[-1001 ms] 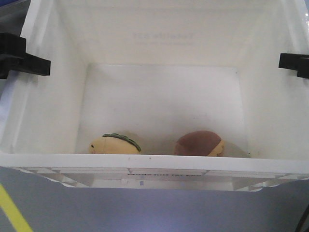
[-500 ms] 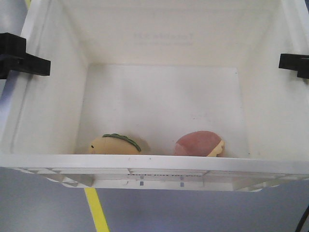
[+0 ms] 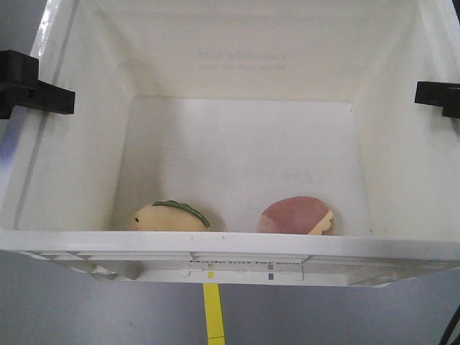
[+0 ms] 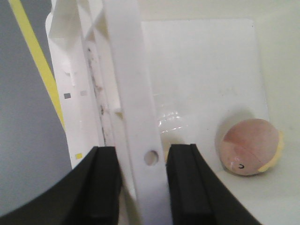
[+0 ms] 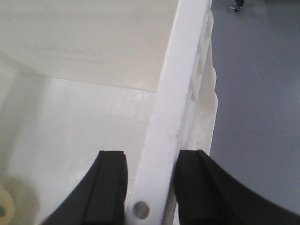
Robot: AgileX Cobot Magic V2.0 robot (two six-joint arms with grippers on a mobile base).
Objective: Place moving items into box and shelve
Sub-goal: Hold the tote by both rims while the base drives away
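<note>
Grips the box (image 3: 72,144) by its side rims, left gripper (image 4: 143,183) closed over the left rim and right gripper (image 5: 152,187) closed over the right, with the yellow toy (image 3: 171,215) and the pink toy (image 3: 298,216) lying loose on the box bottom against its near wall. Risks, judging from such narrow holds, slipping off either rim under the load, or tilting the box and rolling the toys about inside. Shows both toys together only from the front, and the rims pinched between the jaws only from the wrists, the left wrist adding the pink toy's small face.
</note>
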